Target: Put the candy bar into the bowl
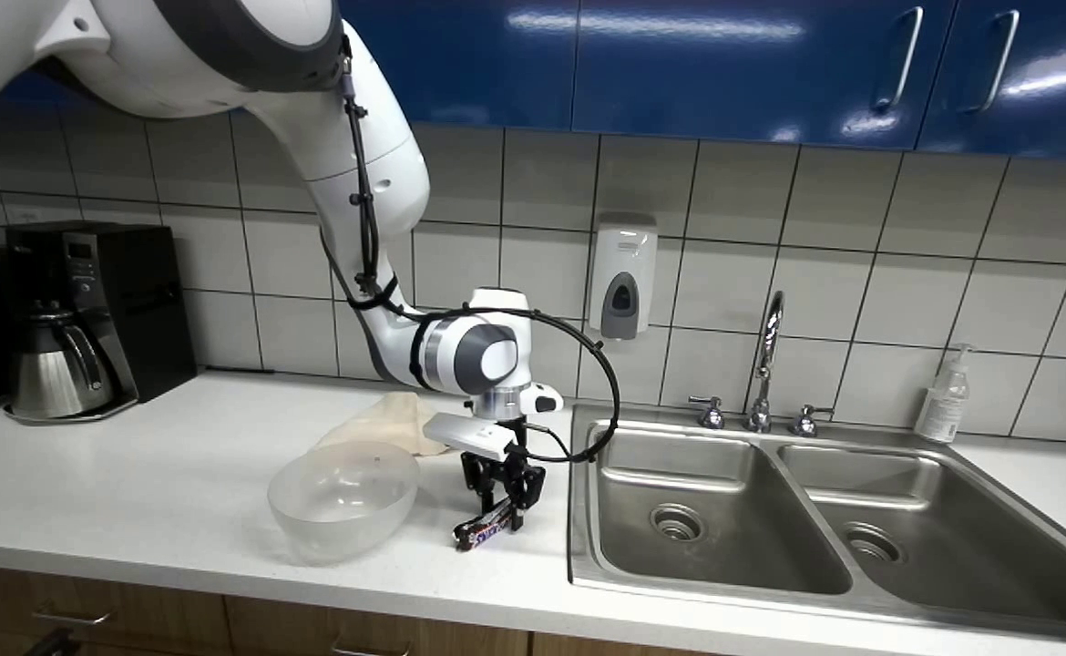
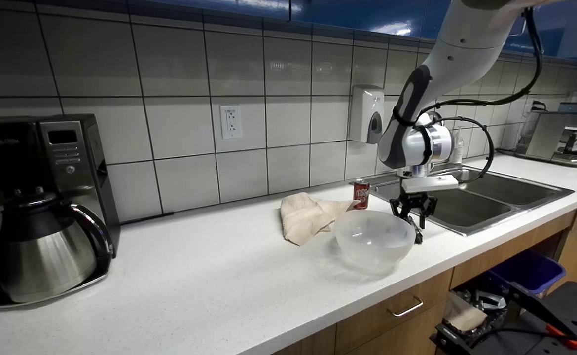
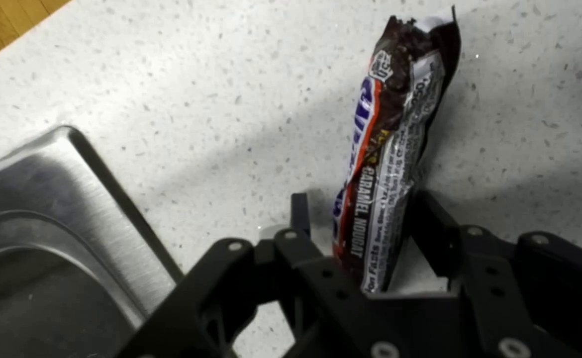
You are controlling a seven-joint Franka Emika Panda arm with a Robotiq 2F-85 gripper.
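A Snickers candy bar in a dark brown wrapper lies on the white counter. Its lettering shows in the wrist view; in an exterior view it is a dark strip, partly hidden. My gripper points down over the bar, also in an exterior view. In the wrist view its fingers stand apart on either side of the bar. A gap shows at the left finger; the right finger is close against the bar, contact unclear. A frosted translucent bowl stands beside the gripper, also in an exterior view.
A tan cloth or paper towel lies behind the bowl, with a red soda can near it. The steel double sink borders the gripper's other side. A coffee maker stands farther along. The counter's front edge is near.
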